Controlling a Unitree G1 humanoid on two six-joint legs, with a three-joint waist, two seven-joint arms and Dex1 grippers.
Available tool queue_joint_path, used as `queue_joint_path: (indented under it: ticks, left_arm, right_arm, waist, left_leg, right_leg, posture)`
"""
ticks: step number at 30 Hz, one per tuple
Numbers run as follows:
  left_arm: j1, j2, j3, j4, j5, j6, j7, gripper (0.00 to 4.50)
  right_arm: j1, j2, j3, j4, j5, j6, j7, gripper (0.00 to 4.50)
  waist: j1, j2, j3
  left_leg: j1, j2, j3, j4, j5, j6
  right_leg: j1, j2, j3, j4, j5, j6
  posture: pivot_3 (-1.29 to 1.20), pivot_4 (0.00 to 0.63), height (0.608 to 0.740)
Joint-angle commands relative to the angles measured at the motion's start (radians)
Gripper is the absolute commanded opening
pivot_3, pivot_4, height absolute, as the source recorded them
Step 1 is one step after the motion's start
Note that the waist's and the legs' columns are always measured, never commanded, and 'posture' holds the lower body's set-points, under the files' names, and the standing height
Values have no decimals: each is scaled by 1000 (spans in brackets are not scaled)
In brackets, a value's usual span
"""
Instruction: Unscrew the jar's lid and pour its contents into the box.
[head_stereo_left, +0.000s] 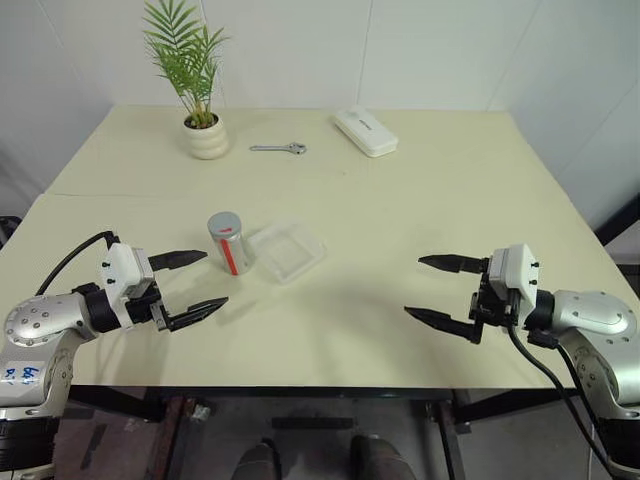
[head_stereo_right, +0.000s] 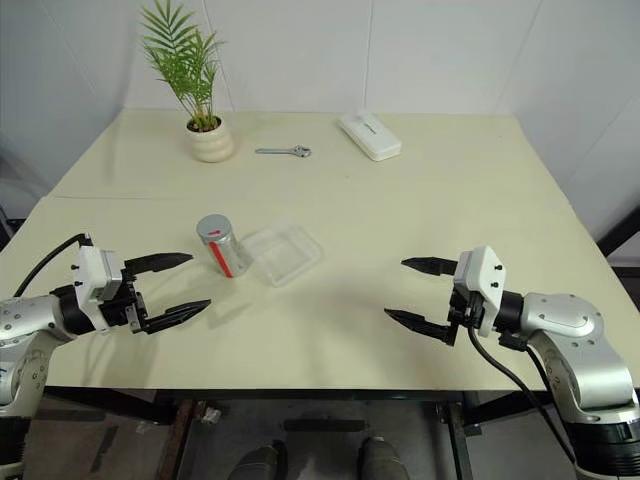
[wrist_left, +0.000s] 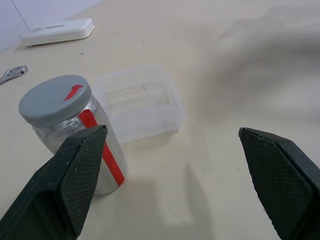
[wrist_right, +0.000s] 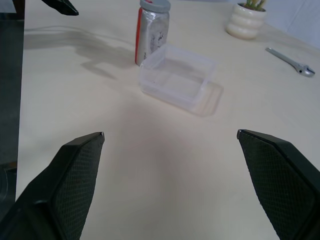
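The jar (head_stereo_left: 229, 244) stands upright on the table, silvery with a red strip down its side, and the grey lid (head_stereo_left: 224, 223) sits on top of it. Right beside it, on its right, lies the clear shallow box (head_stereo_left: 286, 250). My left gripper (head_stereo_left: 197, 282) hovers open just left of the jar and nearer the front edge, holding nothing. My right gripper (head_stereo_left: 432, 290) is open and empty far to the right, pointing toward the box. The left wrist view has the jar (wrist_left: 80, 135) close by and the box (wrist_left: 140, 102) behind it. The contents are hidden inside the jar.
A white plant pot (head_stereo_left: 206, 137) with a green palm stands at the back left. A metal wrench (head_stereo_left: 280, 148) lies beside it, and a white oblong case (head_stereo_left: 365, 131) rests at the back centre. The cream table (head_stereo_left: 400, 220) stretches bare between the box and my right gripper.
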Motion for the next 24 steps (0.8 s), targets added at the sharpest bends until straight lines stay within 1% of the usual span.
queue_joint_path:
  ticks: [1, 8, 9, 11, 12, 13, 15, 17, 20, 22, 24]
  left_arm:
    - [15, -6, 35, -61, -24, 3, 22, 4500]
    - [108, -51, 79, -132, -17, 17, 116, 4500]
    - [157, -87, 94, -176, -11, 24, 171, 4500]
    - [247, -204, 131, -278, 12, 51, 345, 4500]
    - [274, -238, 142, -311, 19, 60, 391, 4500]
    - [303, -290, 135, -356, 46, 69, 461, 4500]
    - [344, -355, 117, -424, 105, 72, 556, 4500]
    - [351, -407, 88, -466, 140, 94, 636, 4500]
    - [341, -467, 28, -483, 211, 108, 735, 4500]
    - [317, -517, -8, -478, 256, 122, 812, 4500]
    - [286, -553, -38, -459, 287, 122, 856, 4500]
  right_arm:
    - [-27, -5, -4, -17, 21, -3, 3, 4480]
    - [-91, 27, 47, 48, 3, -31, 21, 4480]
    - [-124, 46, 63, 61, 3, -33, 19, 4480]
    - [-200, 98, 102, 84, 4, -38, 13, 4480]
    - [-213, 111, 109, 84, 4, -39, 12, 4480]
    - [-235, 126, 121, 83, 9, -35, 20, 4480]
    - [-262, 143, 137, 73, 24, -21, 32, 4480]
    - [-292, 155, 150, 81, 32, -17, 44, 4480]
    - [-334, 178, 177, 112, 28, -32, 70, 4480]
    - [-354, 194, 193, 125, 19, -40, 75, 4480]
    - [-370, 208, 206, 125, 18, -37, 74, 4480]
  waist:
    - [0, 0, 0]
    - [1, 0, 0]
    - [2, 0, 0]
    - [-8, 0, 0]
    - [-10, -1, 0]
    - [-11, -2, 0]
    - [-5, -3, 0]
    - [5, -3, -1]
    - [8, -3, -1]
    - [4, -3, -1]
    - [3, -4, -2]
  left_leg:
    - [0, 0, 0, 1, 0, 0]
    - [0, 3, 2, 7, -4, 0]
    - [0, 3, 2, 7, -4, 1]
    - [0, 4, 5, 8, -5, 1]
    - [1, 4, 7, 8, -6, 2]
    - [1, 4, 8, 9, -6, 2]
    - [1, 6, 7, 9, -7, 1]
    - [1, 6, 6, 10, -7, 1]
    - [1, 6, 5, 11, -7, 1]
    - [1, 6, 7, 12, -7, 1]
    - [1, 6, 7, 13, -6, 2]
  right_leg:
    - [0, 0, 0, 0, 0, 0]
    - [1, 3, 2, 1, 0, -1]
    - [1, 3, 2, 1, -1, -2]
    - [1, 3, 4, 0, 0, -2]
    - [1, 3, 7, 1, 1, 0]
    - [1, 3, 8, 1, 2, 2]
    - [1, 5, 8, 2, 2, 2]
    - [0, 7, 8, 3, 2, 2]
    - [1, 7, 9, 3, 2, 1]
    - [2, 7, 9, 0, 1, -6]
    - [2, 7, 10, -2, 2, -8]
  posture:
    - [0, 150, 740]
    - [0, 150, 740]
    - [0, 150, 740]
    - [0, 150, 740]
    - [0, 150, 740]
    - [0, 150, 740]
    - [0, 150, 740]
    - [0, 150, 740]
    - [0, 150, 740]
    - [0, 150, 740]
    - [0, 150, 740]
